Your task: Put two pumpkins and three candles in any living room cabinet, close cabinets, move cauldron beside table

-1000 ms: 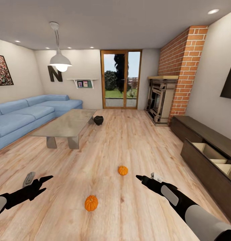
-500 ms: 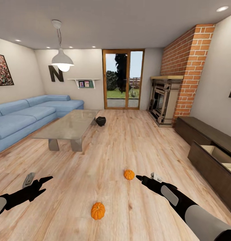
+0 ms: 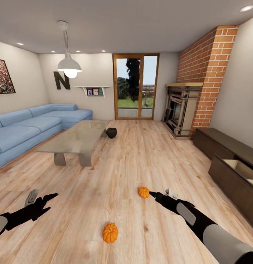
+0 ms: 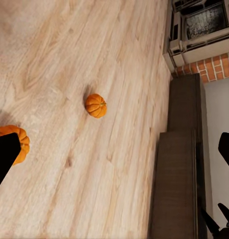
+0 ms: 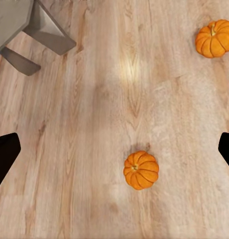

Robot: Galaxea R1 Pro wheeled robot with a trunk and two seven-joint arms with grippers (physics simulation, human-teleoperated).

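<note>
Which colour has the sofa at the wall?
The sofa is light blue; the head view shows it best.

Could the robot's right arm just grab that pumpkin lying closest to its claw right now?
Probably yes. The right gripper hangs just beside the farther pumpkin, above bare wood floor with nothing lying between them. Its jaws look open in the right wrist view. It would likely need to lower toward the floor first.
</note>
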